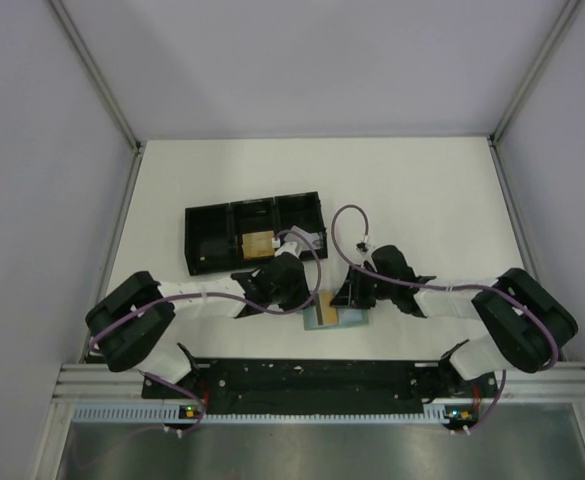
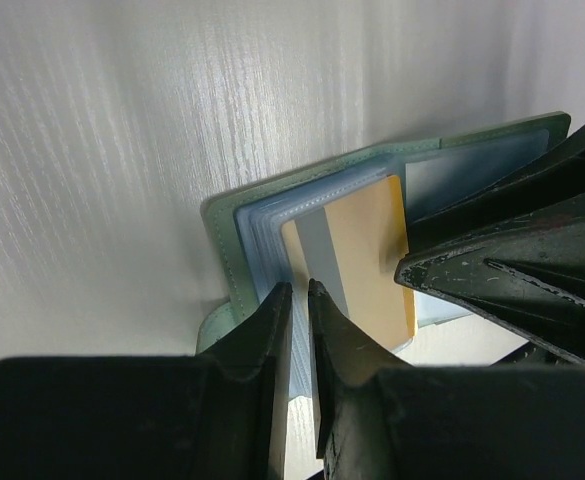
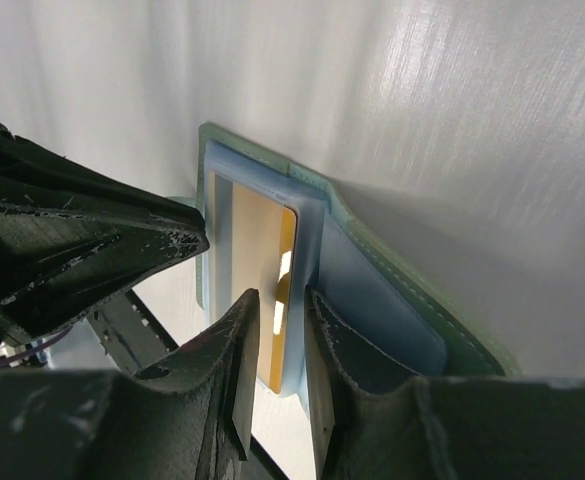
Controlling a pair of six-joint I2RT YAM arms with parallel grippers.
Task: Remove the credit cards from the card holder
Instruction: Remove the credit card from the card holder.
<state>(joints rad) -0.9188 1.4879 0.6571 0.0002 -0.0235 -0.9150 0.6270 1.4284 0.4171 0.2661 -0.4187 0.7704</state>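
Credit card, gold with a grey stripe, sits mostly inside a clear sleeve of the card holder, which lies open close to the counter's near edge, about midway along it. The left gripper has its jaws closed to a thin slit at the card's striped corner and seems to pinch it there, sleeve film perhaps included. The right gripper straddles the sleeve leaf with a narrow gap; whether its pads actually press the leaf I cannot tell.

The main risk is that the holder travels with the card. If the right gripper is not truly clamping, a pull from the left would drag the whole wallet to the left instead of freeing the card. If the left pinch has caught sleeve film as well as card, the pull could stretch or tear the sleeve, or the card could slip out of so small a corner bite. The two grippers are also crowded together, so a sideways pull could knock them. A tan card already lies in the black tray, farther back and to the left.
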